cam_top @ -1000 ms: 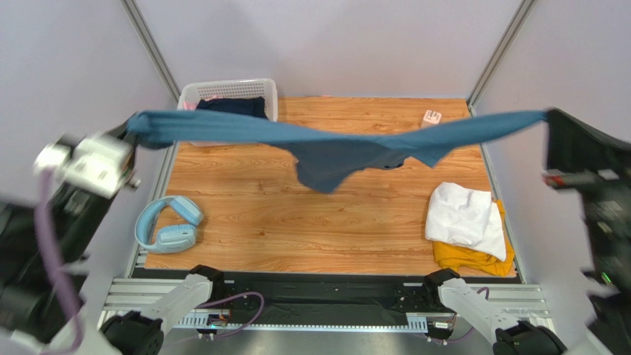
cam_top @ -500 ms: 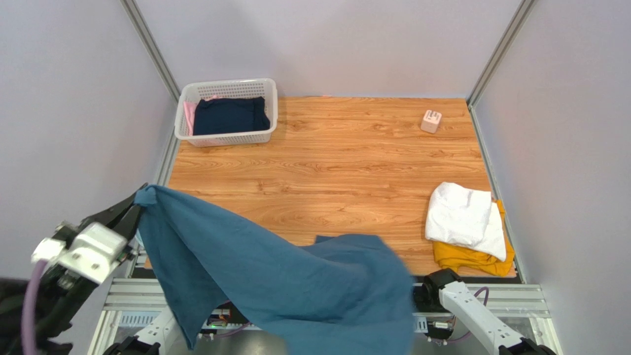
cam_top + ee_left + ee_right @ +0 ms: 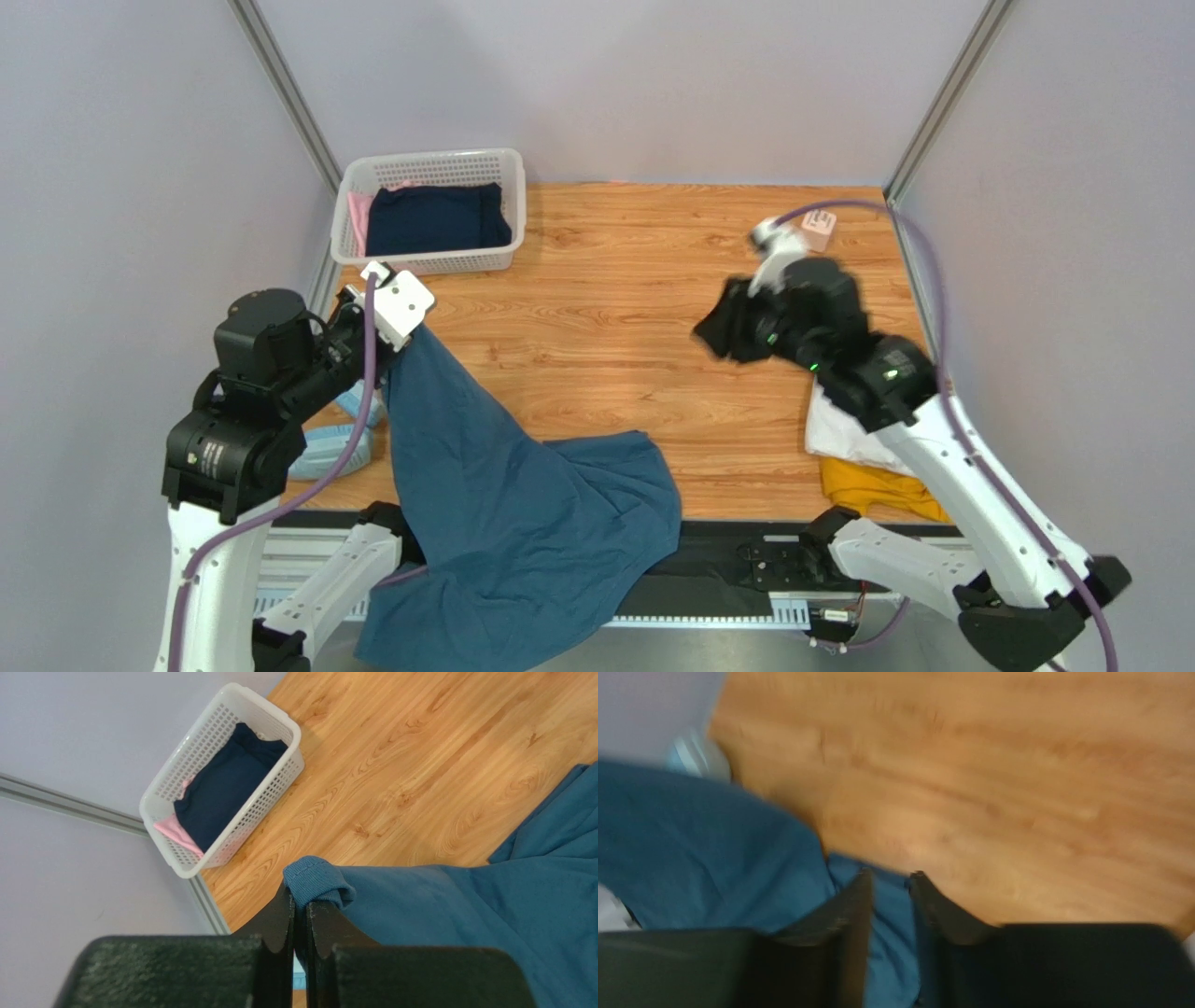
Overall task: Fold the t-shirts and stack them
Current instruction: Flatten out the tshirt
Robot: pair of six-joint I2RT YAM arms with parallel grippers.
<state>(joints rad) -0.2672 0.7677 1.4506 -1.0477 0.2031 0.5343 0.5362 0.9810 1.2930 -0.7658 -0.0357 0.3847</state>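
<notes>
Two arms: both reach over the wooden table [image 3: 617, 280], one at each side of the scene.
Landmark: a white lattice basket [image 3: 428, 161] holding a navy garment [image 3: 438, 217] and a pink one [image 3: 362, 217].
Left gripper [image 3: 401, 333]: just in front of the basket, clenched on a hem of the teal t-shirt [image 3: 519, 490]. In the wrist view its fingers [image 3: 277, 917] are pressed together, with the rolled edge pinched at the tips.
Teal t-shirt: hangs from that grip, spreads away from the basket toward the near edge and drapes over it, past the arm bases.
Right gripper [image 3: 713, 336]: well to the right of the basket, above bare wood. Its jaws are slightly parted with nothing between them, and its wrist view is blurred.
White t-shirt [image 3: 839, 427]: folded, far right of the basket and nearer the bases. It is partly hidden by the right arm and lies on the mustard-yellow t-shirt [image 3: 870, 490].
Pale-blue headphones [image 3: 334, 451]: in front of the basket, mostly hidden behind the left arm.
</notes>
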